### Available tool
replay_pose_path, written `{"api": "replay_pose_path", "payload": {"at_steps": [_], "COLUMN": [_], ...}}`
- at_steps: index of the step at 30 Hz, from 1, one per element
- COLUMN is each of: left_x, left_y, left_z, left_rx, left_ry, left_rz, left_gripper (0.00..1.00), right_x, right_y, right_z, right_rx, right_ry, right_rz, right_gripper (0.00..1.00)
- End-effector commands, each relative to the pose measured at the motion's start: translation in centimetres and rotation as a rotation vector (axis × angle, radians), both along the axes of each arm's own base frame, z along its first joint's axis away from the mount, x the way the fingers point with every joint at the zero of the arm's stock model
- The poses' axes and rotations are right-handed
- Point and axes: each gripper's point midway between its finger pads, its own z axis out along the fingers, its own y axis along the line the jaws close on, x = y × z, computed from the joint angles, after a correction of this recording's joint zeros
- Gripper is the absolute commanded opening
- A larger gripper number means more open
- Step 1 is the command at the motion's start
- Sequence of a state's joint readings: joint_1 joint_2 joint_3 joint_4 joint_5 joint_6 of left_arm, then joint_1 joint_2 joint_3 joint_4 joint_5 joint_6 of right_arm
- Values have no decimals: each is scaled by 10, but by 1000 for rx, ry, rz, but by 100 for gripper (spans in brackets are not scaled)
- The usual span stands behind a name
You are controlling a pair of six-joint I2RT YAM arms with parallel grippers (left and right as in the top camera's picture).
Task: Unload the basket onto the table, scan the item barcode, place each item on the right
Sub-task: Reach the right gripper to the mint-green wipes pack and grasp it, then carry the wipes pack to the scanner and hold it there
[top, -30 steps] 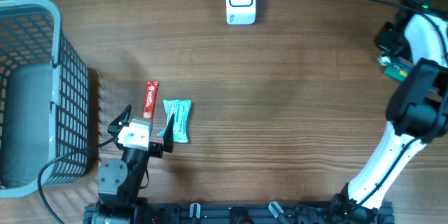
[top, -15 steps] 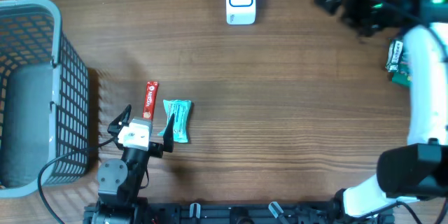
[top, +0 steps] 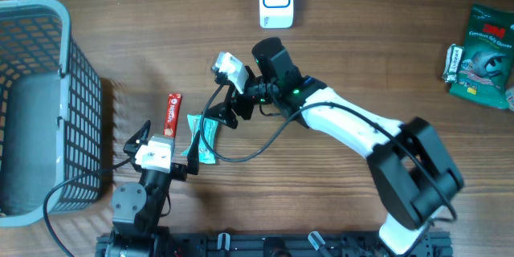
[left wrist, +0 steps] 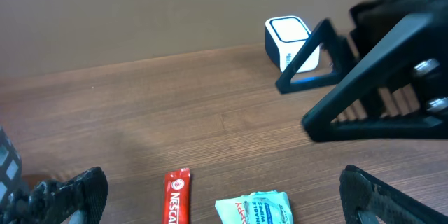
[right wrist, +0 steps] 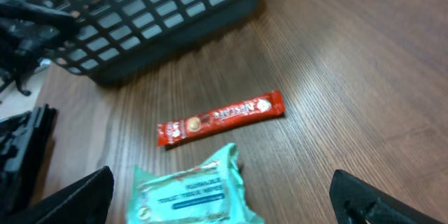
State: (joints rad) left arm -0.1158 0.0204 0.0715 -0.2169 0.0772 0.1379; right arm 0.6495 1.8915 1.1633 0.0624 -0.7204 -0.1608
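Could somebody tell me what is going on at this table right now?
The right gripper hangs open just above a teal packet, which lies beside a red Nescafé stick. The left gripper sits open near both and holds nothing. No item is at the white scanner at the far side now.

Grey basket (top: 84, 120), green packet (top: 484, 48), wooden table (top: 361, 48)

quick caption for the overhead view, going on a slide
Right gripper, jaws open, hovers over the teal packet beside the red Nescafe stick, with the white scanner farther back.
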Motion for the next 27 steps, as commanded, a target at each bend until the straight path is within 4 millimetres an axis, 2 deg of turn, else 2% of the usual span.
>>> {"api": "replay_pose_path", "payload": {"at_steps": [1,4,11,14,18,19,20,22,23,24,26,27], "left_x": [0,0,0,0,0,0,0,0,0,0,0,0], "left_y": [-1,-1,-1,-1,-1,-1,-1,-1,-1,-1,-1,-1], "left_z": [-1,-1,-1,-1,-1,-1,-1,-1,-1,-1,-1,-1], "left_rx": [10,10,10,10,10,10,10,10,10,10,10,10], "left_ry": [-4,-4,-4,-4,-4,-4,-4,-4,-4,-4,-4,-4], "left_rz": [-10,-10,-10,-10,-10,-10,-10,-10,-10,-10,-10,-10], "left_gripper": [100,100,100,100,100,100,100,100,100,100,100,100], "right_x": [-8,-10,-29,-46,-45,-43,-39,-28,-22,-14,0,7], "right_y": [3,5,12,22,26,25,24,18,14,9,-3,-13], "right_z": [-38,-62,-86,-111,-139,-143,-145,-148,-148,-147,-141,-129], "right_rx": [6,-2,4,-52,-153,-166,-176,-188,-183,-174,-150,-106], "right_ry": [111,178,265,281,261,267,274,310,351,400,504,610], "right_rz": [42,39,106,116,32,8,-19,-93,-135,-185,-278,-305], "right_gripper": [95,89,86,82,78,72,58,19,11,4,4,4]}}
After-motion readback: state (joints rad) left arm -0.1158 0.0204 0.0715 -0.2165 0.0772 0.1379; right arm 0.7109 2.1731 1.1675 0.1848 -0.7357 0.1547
